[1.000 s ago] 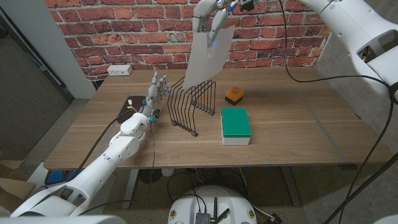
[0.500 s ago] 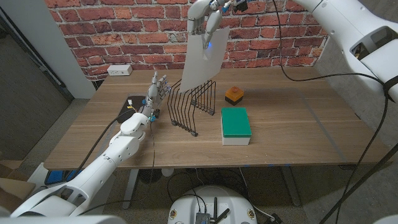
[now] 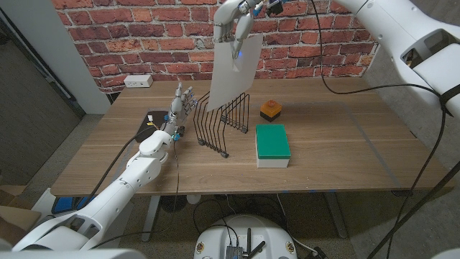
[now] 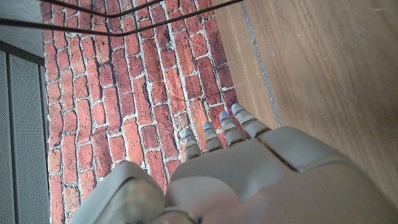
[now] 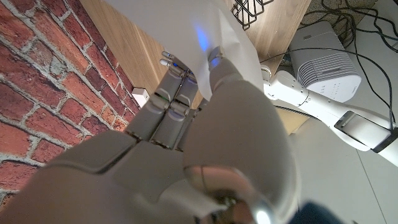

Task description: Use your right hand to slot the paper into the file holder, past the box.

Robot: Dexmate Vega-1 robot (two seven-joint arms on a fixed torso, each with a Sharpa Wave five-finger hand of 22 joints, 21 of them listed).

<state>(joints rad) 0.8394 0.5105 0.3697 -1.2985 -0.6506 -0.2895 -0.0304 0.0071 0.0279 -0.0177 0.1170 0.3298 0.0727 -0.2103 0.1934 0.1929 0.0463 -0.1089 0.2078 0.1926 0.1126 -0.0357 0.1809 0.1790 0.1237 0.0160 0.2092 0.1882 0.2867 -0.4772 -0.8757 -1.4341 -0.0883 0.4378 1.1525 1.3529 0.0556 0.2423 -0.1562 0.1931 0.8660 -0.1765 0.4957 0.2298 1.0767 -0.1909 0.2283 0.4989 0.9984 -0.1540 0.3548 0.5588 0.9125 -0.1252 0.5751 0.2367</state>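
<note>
We hold the paper point(image 3: 235, 70) high over the far side of the table point(image 3: 345, 144), pinched by its top edge in our right hand point(image 3: 235, 23), thumb on one face and fingers on the other, as the right wrist view also shows. The sheet hangs down from the hand with its long axis close to upright, tilted a little so the lower edge swings toward our left. That lower edge sits just above the tops of the black wire file holder point(image 3: 219, 124), overlapping the rear dividers in the head view; we cannot tell from this angle whether it has entered a slot or only hovers in front of one.

The file holder lies straight below the hand, so the coming move is, in our judgement, mostly a descent along the sheet's own long axis, with the sheet turned to match the dividers. The green-topped box point(image 3: 272, 144) stands just beside the holder on our right, low on the table, and a small orange object point(image 3: 270, 109) sits behind it; the paper hangs well above both.

Our left hand point(image 3: 181, 103) waits near the holder's left side, holding nothing, fingers level and close together. The right hand is the one above the slots and carries the sheet
</note>
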